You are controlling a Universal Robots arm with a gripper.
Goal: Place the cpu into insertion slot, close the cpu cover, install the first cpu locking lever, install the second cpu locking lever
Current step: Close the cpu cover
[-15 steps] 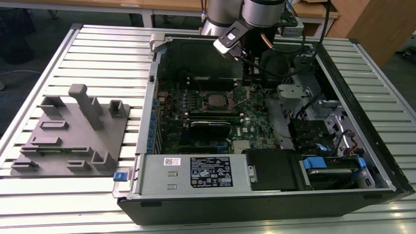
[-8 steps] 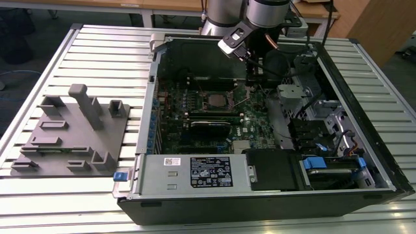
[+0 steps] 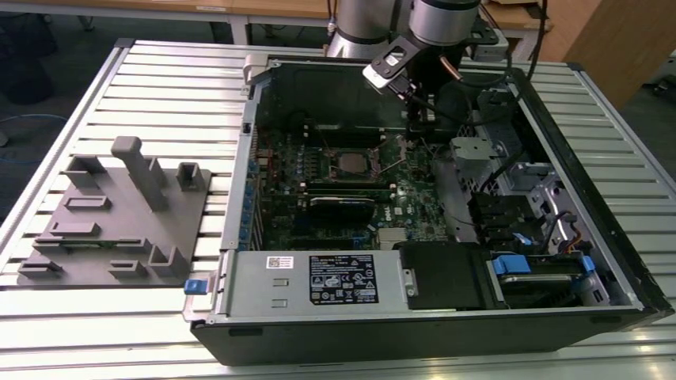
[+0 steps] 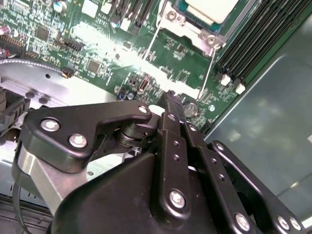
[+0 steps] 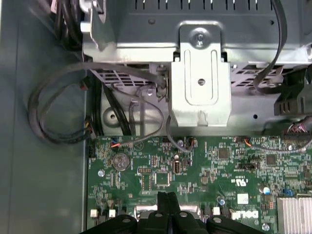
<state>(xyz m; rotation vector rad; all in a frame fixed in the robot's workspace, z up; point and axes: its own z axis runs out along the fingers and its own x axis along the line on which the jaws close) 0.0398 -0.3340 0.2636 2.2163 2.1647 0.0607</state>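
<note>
Exterior view: gripper (image 3: 419, 136) hangs inside the case, near the slot (image 3: 329, 169), on the exterior view's right of it; cpu (image 3: 354, 165) sits in the slot.

Second wrist view: cpu (image 4: 209, 7) seated, cover (image 4: 187, 29) looks down over it. Both levers (image 4: 152, 41) stand up, unlatched. So steps 1 & 2 look done, both levers left.

First wrist view: fingers (image 5: 162, 209) pressed together w/ nothing between, over the board (image 5: 204, 165).

One open computer case (image 3: 423, 336) on one counter (image 3: 169, 79); one green circuit board (image 3: 317, 170), one cpu (image 3: 352, 165), two thin levers (image 4: 152, 41) (image 4: 208, 68), one coin battery (image 5: 121, 161), one power supply box (image 3: 264, 291), one grey fixture tray (image 3: 116, 226), one arm (image 3: 444, 20), one claw (image 4: 170, 96)
</note>
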